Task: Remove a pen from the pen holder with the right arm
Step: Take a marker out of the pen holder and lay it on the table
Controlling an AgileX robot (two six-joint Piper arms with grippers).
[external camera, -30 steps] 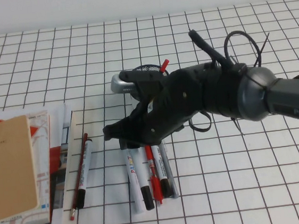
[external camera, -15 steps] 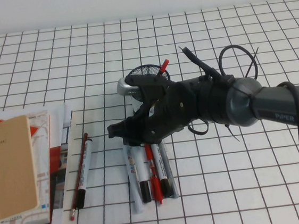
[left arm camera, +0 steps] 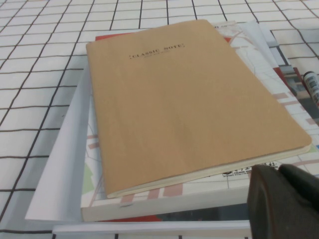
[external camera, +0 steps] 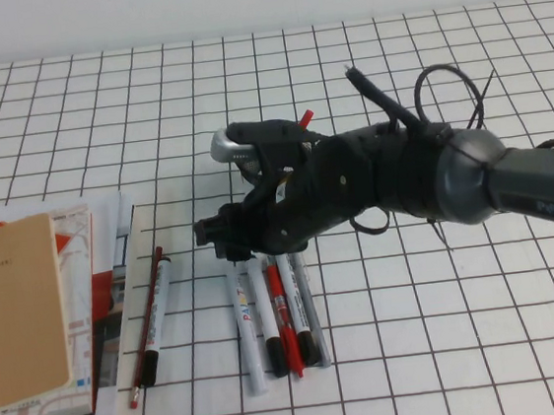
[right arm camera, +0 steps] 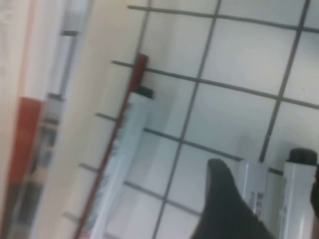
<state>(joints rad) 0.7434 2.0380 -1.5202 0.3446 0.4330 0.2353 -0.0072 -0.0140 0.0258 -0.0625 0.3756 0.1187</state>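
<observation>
Now right tool [external camera: 222, 235] spread above markers [external camera: 274, 317] — left tool [left arm camera: 281, 201] by notebook [left arm camera: 189, 99]

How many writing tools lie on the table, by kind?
Markers: 5
Red pen: 1
Pencil: 1
Total: 7
Right gripper hovers over the markers, jaws open; left gripper is by the notebook.

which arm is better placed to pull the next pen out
Right. The right gripper hovers open over the laid-out markers, with the red pen just behind its arm. The left gripper is off over the brown notebook.
</observation>
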